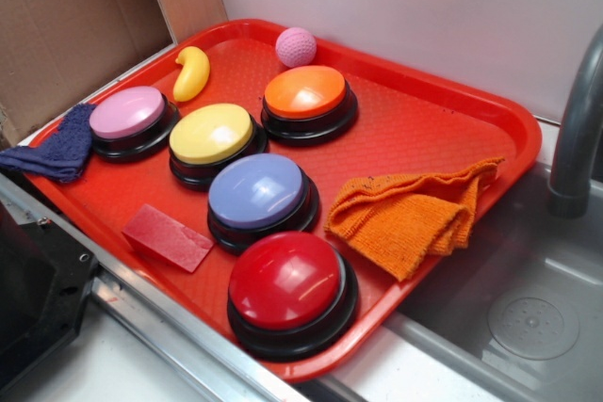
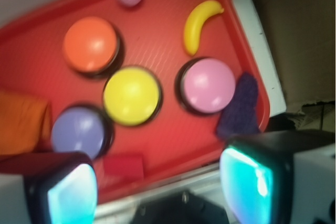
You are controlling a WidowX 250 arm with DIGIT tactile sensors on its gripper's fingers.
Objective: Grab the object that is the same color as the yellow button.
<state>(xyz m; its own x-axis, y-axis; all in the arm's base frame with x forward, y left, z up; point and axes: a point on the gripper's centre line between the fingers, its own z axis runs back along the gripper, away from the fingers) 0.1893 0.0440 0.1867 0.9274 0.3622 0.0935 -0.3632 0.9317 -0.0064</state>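
Note:
The object, a small curved yellow toy (image 1: 191,72) (image 2: 198,23), lies at the far left corner of the red tray (image 1: 443,110), beside the pink button (image 1: 127,113) (image 2: 208,85). The yellow button (image 1: 211,133) (image 2: 131,95) stands mid-tray with a pale yellow dome on a black base. In the wrist view my gripper (image 2: 160,187) hangs high above the tray's near edge, open, its two teal pads (image 2: 73,195) wide apart with nothing between them. The gripper only just shows at the top left edge of the exterior view.
An orange button (image 1: 305,91), a purple button (image 1: 255,190) and a red button (image 1: 285,280) also stand on the tray. A pink knitted ball (image 1: 296,46), a red block (image 1: 168,236), an orange cloth (image 1: 410,214) and a dark blue cloth (image 1: 58,146) lie there. A sink (image 1: 528,308) and faucet (image 1: 577,129) are at right.

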